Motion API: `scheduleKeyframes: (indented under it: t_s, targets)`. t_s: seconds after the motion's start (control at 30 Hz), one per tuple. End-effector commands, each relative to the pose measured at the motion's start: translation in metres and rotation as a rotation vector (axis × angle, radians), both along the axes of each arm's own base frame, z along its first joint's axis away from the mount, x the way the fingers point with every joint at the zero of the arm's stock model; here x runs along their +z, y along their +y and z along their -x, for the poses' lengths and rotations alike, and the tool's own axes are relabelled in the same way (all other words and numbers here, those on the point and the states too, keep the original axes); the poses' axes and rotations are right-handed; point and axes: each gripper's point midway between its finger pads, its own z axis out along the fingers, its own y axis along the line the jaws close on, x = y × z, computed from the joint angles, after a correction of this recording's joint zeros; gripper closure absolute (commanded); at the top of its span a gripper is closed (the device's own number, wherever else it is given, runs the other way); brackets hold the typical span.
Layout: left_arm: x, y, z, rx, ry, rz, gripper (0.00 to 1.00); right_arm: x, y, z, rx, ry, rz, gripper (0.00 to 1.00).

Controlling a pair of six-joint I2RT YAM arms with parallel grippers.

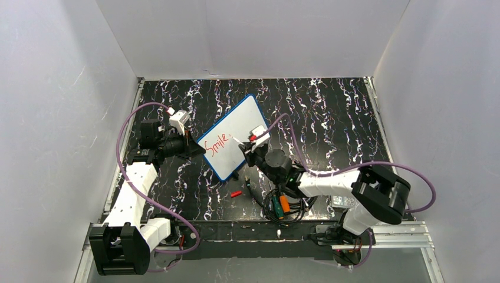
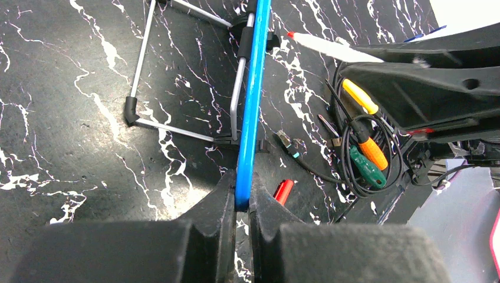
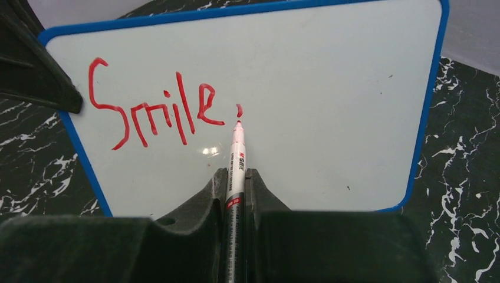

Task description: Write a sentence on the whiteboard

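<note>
The whiteboard (image 1: 233, 137), white with a blue rim, stands tilted on a wire stand (image 2: 183, 127). My left gripper (image 1: 190, 145) is shut on the board's blue edge (image 2: 250, 112), seen edge-on in the left wrist view. The sentence (image 3: 156, 112) reads "Smile" in red with a short red mark (image 3: 239, 109) after it. My right gripper (image 1: 247, 152) is shut on a white red-tipped marker (image 3: 237, 159). The marker tip (image 3: 238, 124) sits just below that mark, close to the board; contact cannot be told.
A red marker cap (image 1: 236, 193) lies on the black marbled table in front of the board. A coil of black cable with orange and green tools (image 1: 282, 204) lies near the right arm. White walls enclose the table.
</note>
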Motion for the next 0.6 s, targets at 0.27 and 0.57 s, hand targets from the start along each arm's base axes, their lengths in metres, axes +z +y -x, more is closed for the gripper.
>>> scheduleKeyframes:
  t_s: [0.27, 0.57]
  targets:
    - [-0.011, 0.002, 0.010, -0.013, 0.051, -0.039, 1.00, 0.054, -0.004, -0.021, -0.043, -0.088, -0.108, 0.99]
    - [-0.012, 0.002, 0.009, -0.014, 0.053, -0.039, 1.00, 0.053, 0.006, -0.032, -0.024, -0.099, -0.103, 0.99]
